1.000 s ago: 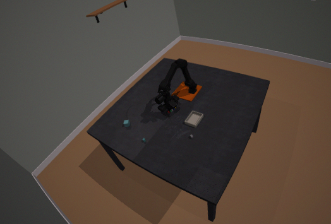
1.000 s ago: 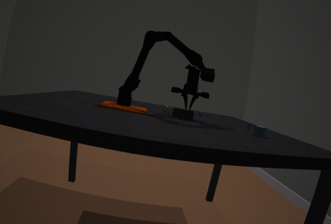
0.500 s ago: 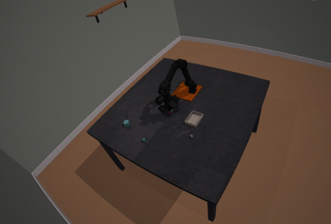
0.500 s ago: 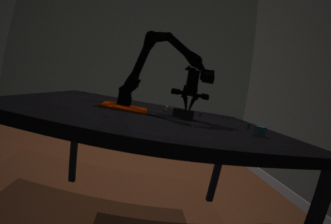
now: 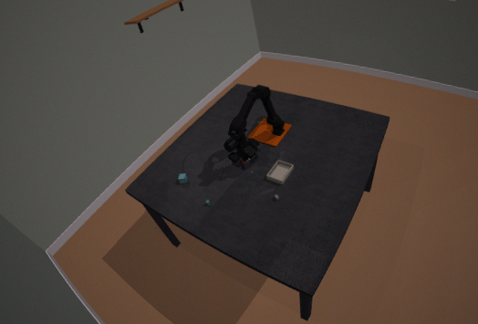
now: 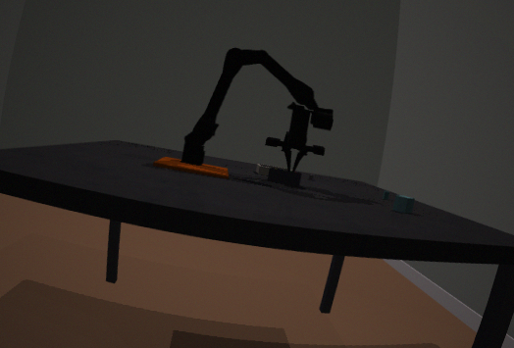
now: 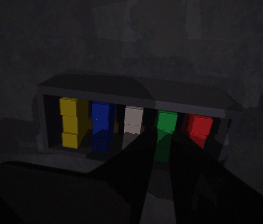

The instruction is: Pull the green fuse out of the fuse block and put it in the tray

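The green fuse [image 7: 167, 120] stands upright in its slot of the dark fuse block [image 7: 97, 90] [image 6: 280, 177], between the white fuse [image 7: 134, 119] and the red fuse [image 7: 200, 124]. My gripper [image 7: 163, 135] [image 6: 292, 171] points down at the block and is shut on the green fuse, with one dark finger on each side of it. The fingers hide parts of the white and red fuses; whether they touch those cannot be told. The blue fuse [image 7: 101, 121] and yellow fuse [image 7: 72, 123] stand further left. The pale tray [image 5: 280, 172] [image 6: 263, 170] is empty.
The arm stands on an orange base plate [image 5: 261, 136] [image 6: 216, 171]. A larger teal cube [image 5: 182, 178] [image 6: 403, 204], a small teal cube [image 5: 207, 203] [image 6: 385, 195] and a small grey cube [image 5: 275, 197] lie on the dark table [image 5: 319, 147].
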{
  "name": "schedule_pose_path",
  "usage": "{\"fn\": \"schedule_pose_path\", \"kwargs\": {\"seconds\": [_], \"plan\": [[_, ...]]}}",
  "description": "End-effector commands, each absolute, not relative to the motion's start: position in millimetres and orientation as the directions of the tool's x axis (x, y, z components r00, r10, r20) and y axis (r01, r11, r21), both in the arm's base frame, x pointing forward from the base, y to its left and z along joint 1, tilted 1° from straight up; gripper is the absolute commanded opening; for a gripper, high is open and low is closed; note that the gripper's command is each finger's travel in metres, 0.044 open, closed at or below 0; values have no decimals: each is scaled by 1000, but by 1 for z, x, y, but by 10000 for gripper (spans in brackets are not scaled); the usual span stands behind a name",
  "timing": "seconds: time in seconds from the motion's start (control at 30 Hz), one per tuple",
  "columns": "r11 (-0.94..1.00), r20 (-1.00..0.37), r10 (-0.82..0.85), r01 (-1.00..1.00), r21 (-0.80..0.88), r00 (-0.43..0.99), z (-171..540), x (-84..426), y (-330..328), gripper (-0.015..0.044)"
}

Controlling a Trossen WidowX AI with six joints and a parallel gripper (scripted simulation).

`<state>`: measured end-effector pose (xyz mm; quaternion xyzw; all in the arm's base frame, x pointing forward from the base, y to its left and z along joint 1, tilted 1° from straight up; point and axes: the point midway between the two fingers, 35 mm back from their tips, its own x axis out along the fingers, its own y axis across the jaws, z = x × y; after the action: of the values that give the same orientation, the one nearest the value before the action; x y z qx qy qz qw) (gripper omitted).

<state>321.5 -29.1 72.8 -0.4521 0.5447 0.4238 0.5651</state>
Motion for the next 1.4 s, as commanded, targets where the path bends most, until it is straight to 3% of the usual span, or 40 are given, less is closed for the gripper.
{"fn": "schedule_pose_path", "kwargs": {"seconds": [0.0,1.37], "plan": [[232,-999,-13,-971,-50,48,75,322,-29,0],[232,-999,-12,-971,-50,48,95,321,-29,0]]}}
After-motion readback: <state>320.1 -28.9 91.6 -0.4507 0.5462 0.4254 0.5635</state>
